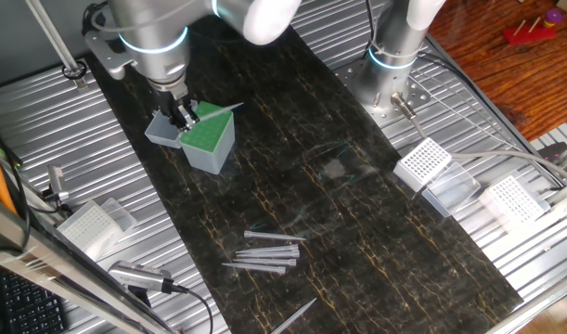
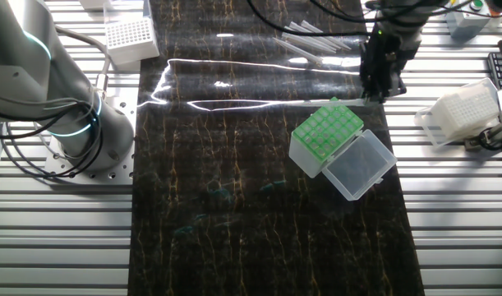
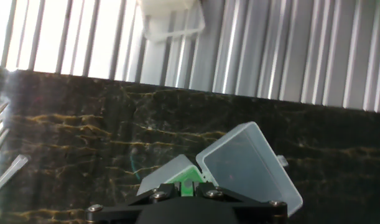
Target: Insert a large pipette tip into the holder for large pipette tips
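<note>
Pincer [image 2: 380, 89] hangs just above far corner of holder for large pipette tips [image 2: 329, 134], green top up, clear lid [image 2: 361, 164] open & hanging out from top edge. Large pipette tip [image 2: 337, 102] in pincer, roughly horizontal. Spare tips [image 2: 312, 39] near far edge. White-grid racks [image 2: 129, 39] L & R.

We see a silver-grey arm [image 1: 153, 37] with rounded white joint covers and glowing cyan rings at its joints. Its gripper [image 1: 183, 115] is black, and the hand view shows silver screws along its edge.
</note>
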You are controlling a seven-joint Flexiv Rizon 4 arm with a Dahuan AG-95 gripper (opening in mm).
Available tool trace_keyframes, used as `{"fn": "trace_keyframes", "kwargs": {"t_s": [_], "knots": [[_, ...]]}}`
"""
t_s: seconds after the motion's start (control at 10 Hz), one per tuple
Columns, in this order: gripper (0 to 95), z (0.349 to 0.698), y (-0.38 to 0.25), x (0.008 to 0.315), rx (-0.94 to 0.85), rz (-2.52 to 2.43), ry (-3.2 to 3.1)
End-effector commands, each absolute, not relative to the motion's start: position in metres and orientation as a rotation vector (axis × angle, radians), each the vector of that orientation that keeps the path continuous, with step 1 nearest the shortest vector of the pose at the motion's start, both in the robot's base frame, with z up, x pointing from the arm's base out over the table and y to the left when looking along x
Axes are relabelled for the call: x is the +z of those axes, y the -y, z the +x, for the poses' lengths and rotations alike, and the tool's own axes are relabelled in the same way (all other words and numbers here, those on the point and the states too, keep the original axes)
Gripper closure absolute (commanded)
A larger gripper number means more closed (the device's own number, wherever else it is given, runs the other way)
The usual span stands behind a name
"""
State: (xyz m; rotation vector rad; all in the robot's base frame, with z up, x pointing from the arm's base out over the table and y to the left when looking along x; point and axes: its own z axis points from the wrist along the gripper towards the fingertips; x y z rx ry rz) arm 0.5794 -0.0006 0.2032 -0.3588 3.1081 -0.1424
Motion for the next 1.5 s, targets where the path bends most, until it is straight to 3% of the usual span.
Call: {"fn": "trace_keyframes", "kwargs": {"t_s": [0.1, 1.2, 1.5], "knots": [[95.0, 0.5828, -0.0030, 0.2055, -0.133, -0.416, -3.111], [95.0, 0.5858, -0.0050, 0.2059, -0.091, -0.302, -3.163], [95.0, 0.5858, -0.0050, 0.2059, 0.015, -0.229, -3.179]]}}
